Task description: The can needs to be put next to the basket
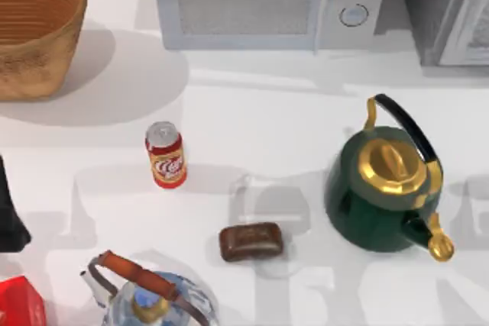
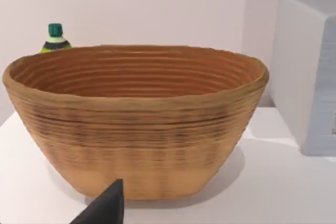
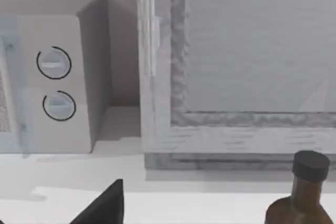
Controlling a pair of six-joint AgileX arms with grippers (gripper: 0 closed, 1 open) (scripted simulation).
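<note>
I am watching the can (image 1: 166, 155) standing upright, well apart from the wicker basket (image 1: 34, 32) at the far left. The risk I am weighing: tipping it on approach, or clipping the glass kettle (image 1: 149, 295) nearby. My left gripper's finger (image 2: 105, 205) is facing the basket, nowhere near the can; I cannot tell its opening.

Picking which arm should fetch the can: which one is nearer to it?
Left. The left arm sits at the table's left edge, a little left of the can. The right gripper faces the microwave's dials and a grey cabinet, likely farther off on the right.
</note>
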